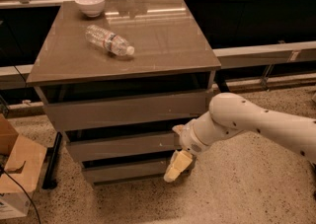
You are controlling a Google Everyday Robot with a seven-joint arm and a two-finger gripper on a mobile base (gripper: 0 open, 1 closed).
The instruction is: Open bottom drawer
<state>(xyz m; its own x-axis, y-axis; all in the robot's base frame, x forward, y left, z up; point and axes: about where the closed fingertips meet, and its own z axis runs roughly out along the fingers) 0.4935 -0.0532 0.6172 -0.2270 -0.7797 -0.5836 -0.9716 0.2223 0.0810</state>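
Note:
The bottom drawer (123, 171) is the lowest of three flat taupe fronts of the grey-brown cabinet (49, 72), with a dark gap above it. Above it are the middle drawer front (118, 147) and the taller top drawer front (123, 111). My gripper (177, 166), cream-coloured at the end of a white arm (237, 122), hangs at the right end of the bottom drawer's front, by its top edge. The arm reaches in from the right and covers the drawer's right corner.
A clear plastic bottle (109, 40) lies on the cabinet top, and a white bowl (90, 4) stands at its back left. Cardboard boxes (15, 168) and a dark cable sit on the speckled floor at the left. A counter with railings runs behind.

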